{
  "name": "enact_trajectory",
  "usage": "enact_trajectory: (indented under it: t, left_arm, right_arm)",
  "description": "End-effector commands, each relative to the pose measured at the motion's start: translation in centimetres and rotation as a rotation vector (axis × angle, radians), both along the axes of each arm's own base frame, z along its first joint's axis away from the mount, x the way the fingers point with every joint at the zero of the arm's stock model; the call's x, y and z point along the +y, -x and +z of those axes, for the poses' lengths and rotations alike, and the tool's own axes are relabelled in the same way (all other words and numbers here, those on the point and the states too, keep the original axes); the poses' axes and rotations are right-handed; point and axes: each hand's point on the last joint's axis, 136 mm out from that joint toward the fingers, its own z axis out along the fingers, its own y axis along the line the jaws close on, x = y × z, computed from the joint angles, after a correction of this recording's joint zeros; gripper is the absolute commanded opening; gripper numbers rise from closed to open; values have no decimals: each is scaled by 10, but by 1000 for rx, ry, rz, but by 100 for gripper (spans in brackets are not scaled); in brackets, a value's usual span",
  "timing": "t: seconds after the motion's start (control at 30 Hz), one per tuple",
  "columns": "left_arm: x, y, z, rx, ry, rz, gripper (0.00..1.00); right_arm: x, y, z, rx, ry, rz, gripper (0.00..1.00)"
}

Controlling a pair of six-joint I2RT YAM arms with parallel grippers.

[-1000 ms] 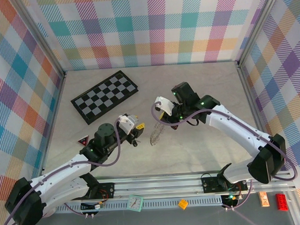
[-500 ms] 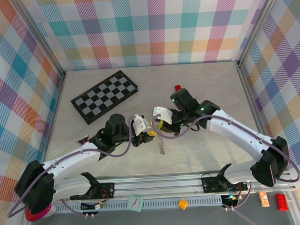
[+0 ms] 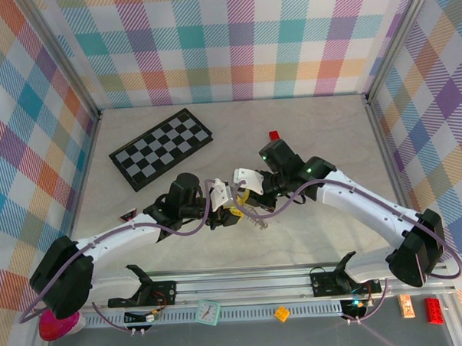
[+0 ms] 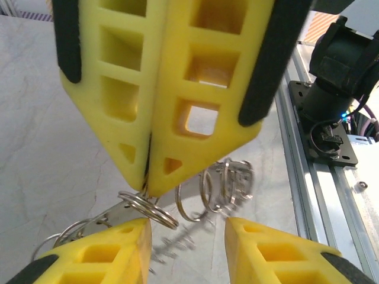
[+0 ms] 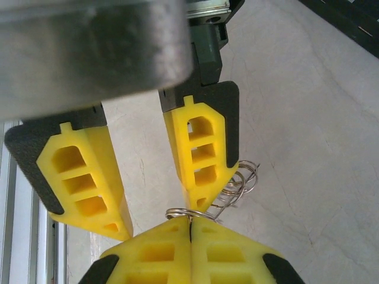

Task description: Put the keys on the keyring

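The keyring (image 5: 188,213) is a silvery wire ring with more linked rings (image 4: 228,182) trailing from it just above the table. My right gripper (image 5: 190,225) is shut on its top ring, as the left wrist view also shows, with the right gripper (image 4: 146,188) reaching down from above. My left gripper (image 4: 186,248) is open, its fingers straddling that ring; one fingertip (image 5: 200,200) stands right at the ring. In the top view the left gripper (image 3: 231,210) and right gripper (image 3: 245,195) meet mid-table, the rings (image 3: 257,220) dangling below. The keys are out of view.
A folding chessboard (image 3: 161,148) lies at the back left. A small red block (image 3: 274,135) sits behind the right arm, and a red triangular piece (image 3: 128,216) lies by the left arm. The front rail (image 3: 244,295) carries small items.
My left gripper has swung right, up to the right gripper, and narrowed a little. The right gripper has come forward with the keyring, uncovering the red block.
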Motion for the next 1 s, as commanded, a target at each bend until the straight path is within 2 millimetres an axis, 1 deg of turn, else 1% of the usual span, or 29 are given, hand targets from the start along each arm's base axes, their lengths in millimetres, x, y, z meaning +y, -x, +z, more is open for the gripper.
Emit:
enact_trajectory:
  t: [0.0, 0.1, 0.23, 0.43, 0.57, 0.7, 0.83, 0.9, 0.97]
  left_arm:
    - [5, -14, 4, -44, -14, 61, 35]
    - [14, -30, 5, -85, -30, 169, 38]
    - [16, -36, 12, -119, -12, 207, 40]
    - [22, -46, 15, -153, -20, 270, 37]
    - [30, -58, 14, -175, -40, 349, 40]
    - [40, -67, 19, -208, -30, 433, 43]
    - [51, -63, 28, -240, 14, 473, 43]
    - [55, -56, 32, -242, 45, 469, 43]
    - [54, -43, 32, -222, 64, 423, 43]
  right_arm:
    - [0, 8, 9, -30, -26, 41, 0]
    - [1, 11, 9, -20, -28, 51, 0]
    - [2, 14, 9, -13, -30, 61, 0]
    - [2, 16, 7, -1, -25, 64, 0]
    - [4, 18, 9, 5, -49, 72, 0]
    - [6, 18, 8, 5, -68, 62, 0]
    - [8, 10, 9, 20, -109, 8, 0]
    - [9, 7, 9, 39, -141, -17, 0]
    - [11, 7, 10, 63, -171, -19, 0]
